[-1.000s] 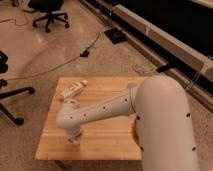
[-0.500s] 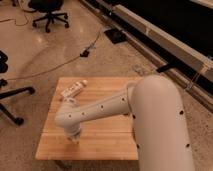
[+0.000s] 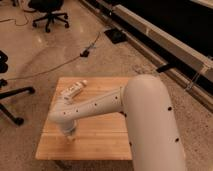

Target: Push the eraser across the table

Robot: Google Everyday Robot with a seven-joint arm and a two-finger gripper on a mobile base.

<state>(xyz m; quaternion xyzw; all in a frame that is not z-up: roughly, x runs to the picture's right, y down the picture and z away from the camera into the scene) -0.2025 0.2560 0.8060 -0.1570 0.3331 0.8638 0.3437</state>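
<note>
Speckled floor all around, office chairs (image 3: pixel 47 12) at the far left. Low wooden table (image 3: pixel 107 137) in the middle, big white arm (image 3: pixel 100 106) stretched across it. White bottle (image 3: pixel 73 90) lies far-left; gripper (image 3: pixel 70 134) pinched together near-left. Can't spot the eraser.

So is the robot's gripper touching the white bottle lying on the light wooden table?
Apart. The camera view shows the gripper down near the table's front left, with bare planks between it and the white bottle farther back.
</note>
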